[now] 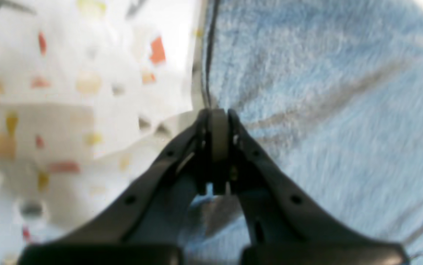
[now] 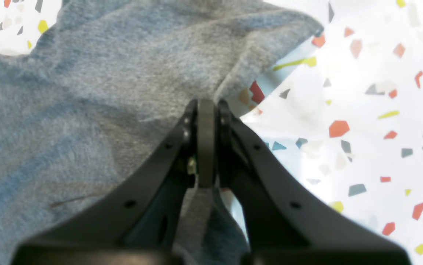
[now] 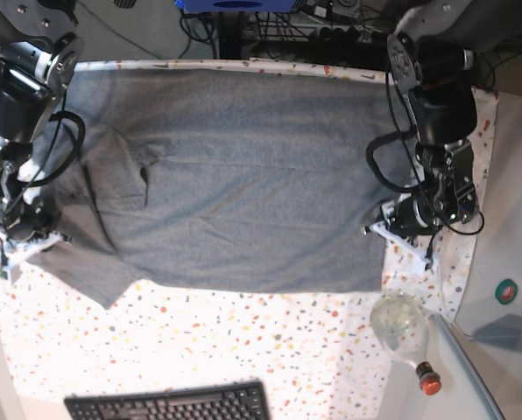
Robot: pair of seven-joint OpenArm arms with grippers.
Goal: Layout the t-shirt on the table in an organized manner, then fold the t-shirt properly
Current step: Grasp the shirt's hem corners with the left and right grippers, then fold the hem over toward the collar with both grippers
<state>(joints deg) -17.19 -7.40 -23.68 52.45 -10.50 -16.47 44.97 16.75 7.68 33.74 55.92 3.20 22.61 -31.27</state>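
Your t-shirt [image 3: 235, 175] lies spread across the table [image 3: 270, 341], with the left gripper [image 1: 219, 121] pinching its edge and the right gripper [image 2: 206, 110] clamped on its body hem, keyboard [image 3: 169, 404] and bottle [image 3: 405, 337] nearby.

Place: a robotics lab or test bench.
Arms: two black robot arms with looped cables are mounted at 9 and 3 o'clock of the table [image 3: 270, 341].
Cover: a speckled white cloth dresses the table.
Gear: a keyboard [image 3: 169, 406] lies at 6 o'clock; tangled cables [image 3: 331, 35] and a blue stand [image 3: 239, 5] crowd 12 o'clock.
Stray item: a clear bottle [image 3: 403, 332] at 5 o'clock.
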